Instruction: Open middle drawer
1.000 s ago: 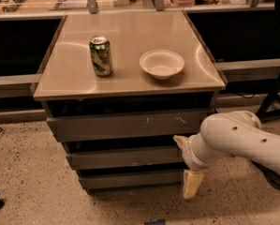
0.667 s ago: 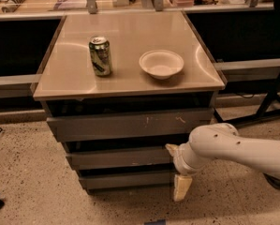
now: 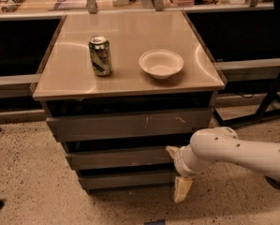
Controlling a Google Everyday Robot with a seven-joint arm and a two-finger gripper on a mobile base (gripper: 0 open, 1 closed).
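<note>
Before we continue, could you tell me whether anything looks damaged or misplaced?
Only white scratches on the top drawer front; can and bowl sit upright. The gripper is by the right end of the middle drawer.

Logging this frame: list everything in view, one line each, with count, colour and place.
can: one, green, on the cabinet top, left of the bowl
bowl: one, white, on the cabinet top, right of the can
cabinet top: one, beige, centre of view
top drawer: one, dark grey with pale scratch marks, just under the cabinet top
middle drawer: one, plain dark grey, below the top drawer
bottom drawer: one, dark grey, lowest
floor: speckled beige, around the cabinet
black stand: one, on the floor at right
arm: one, white, reaching in from the right
pincer: one, cream, by the right ends of the middle and bottom drawers
</note>
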